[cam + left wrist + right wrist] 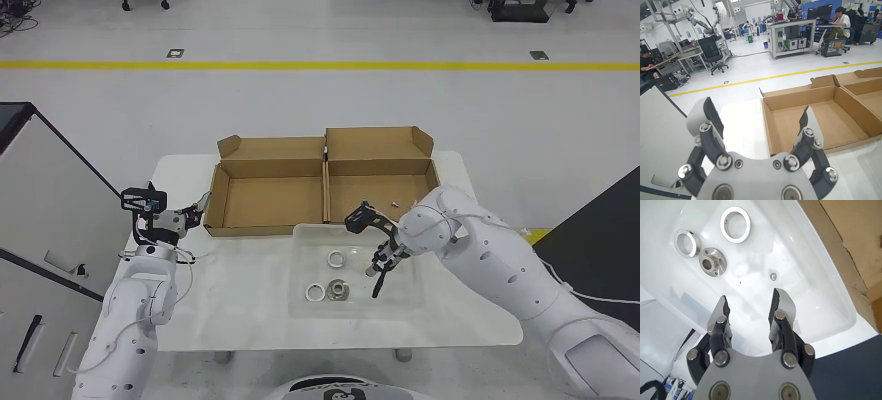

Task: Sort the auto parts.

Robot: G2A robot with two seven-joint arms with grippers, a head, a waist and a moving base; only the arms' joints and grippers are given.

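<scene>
Over white tray [310, 245] on worktop [240, 320]: right tool [749, 293] released, hanging just above small stud [773, 276]. Waiting in tray too: ring [735, 227], second ring [687, 243], flanged hub [712, 262]. Beside left box [265, 200]: left tool [756, 104] released, gripping nothing. Spotted in right box [380, 190]: one tiny piece [395, 204]. Judged early stage, most sorting left.

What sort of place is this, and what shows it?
Probably a robotics lab or workshop hall: other robot arms, workbenches with monitors, and a yellow line painted across the floor.
</scene>
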